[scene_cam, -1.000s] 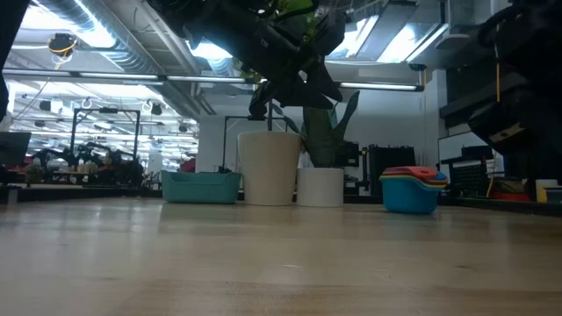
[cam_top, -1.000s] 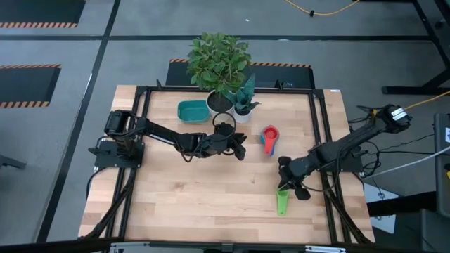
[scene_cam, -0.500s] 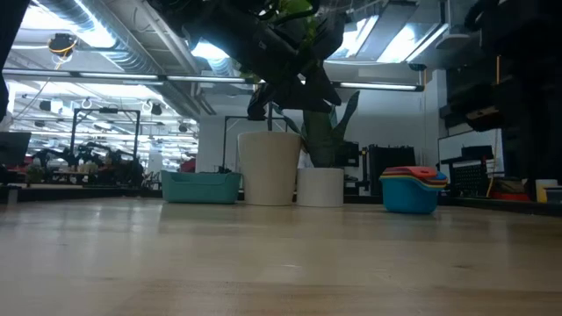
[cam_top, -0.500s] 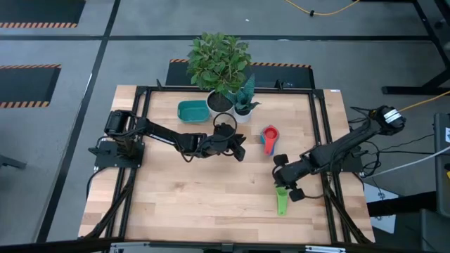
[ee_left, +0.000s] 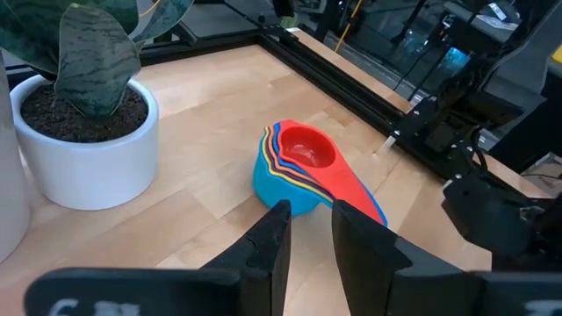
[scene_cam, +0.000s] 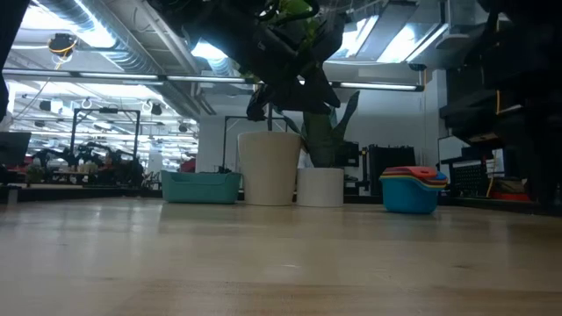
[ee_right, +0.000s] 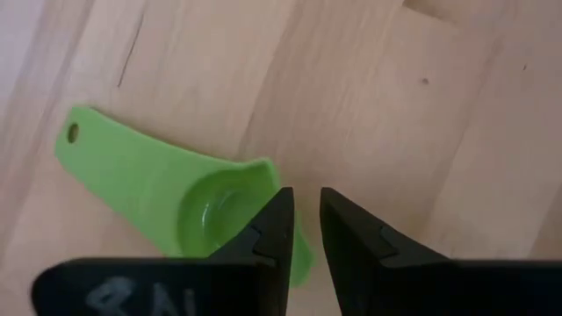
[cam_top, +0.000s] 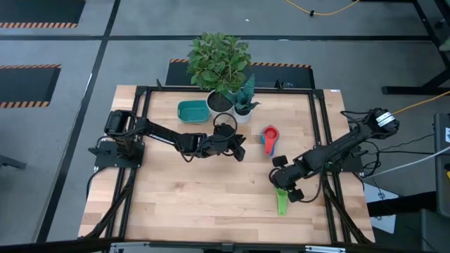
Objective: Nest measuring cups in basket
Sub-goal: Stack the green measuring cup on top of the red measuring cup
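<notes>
Nearest the table's front edge, the green cup lies alone on the bare wood, bowl toward the middle of the table, handle toward the front. The right gripper hangs just above its bowl; in the right wrist view the fingers stand a narrow slit apart, empty, over the bowl's rim. Risk: with so small a gap the tips may land on the rim instead of straddling it, tip the cup or skid it across the wood; a grasp on the smooth rounded wall alone may slip. Widening the gap before descent appears necessary.

Farther in, the cup stack rests on the table right of centre, red on top, handles fanned. The left gripper hovers high above the table to its left, short of contact; the left wrist view shows its fingers close together with a slim gap, holding nothing. Risk: both arms work near each other here, and a reach by either toward the stack could bring them into collision. A nudge could also split the nested stack.

Farthest, the basket sits by the large pot and small pot, holding no cup. Risk: the plants crowd the path, so a carried stack may brush leaves or a pot rim on the way in
</notes>
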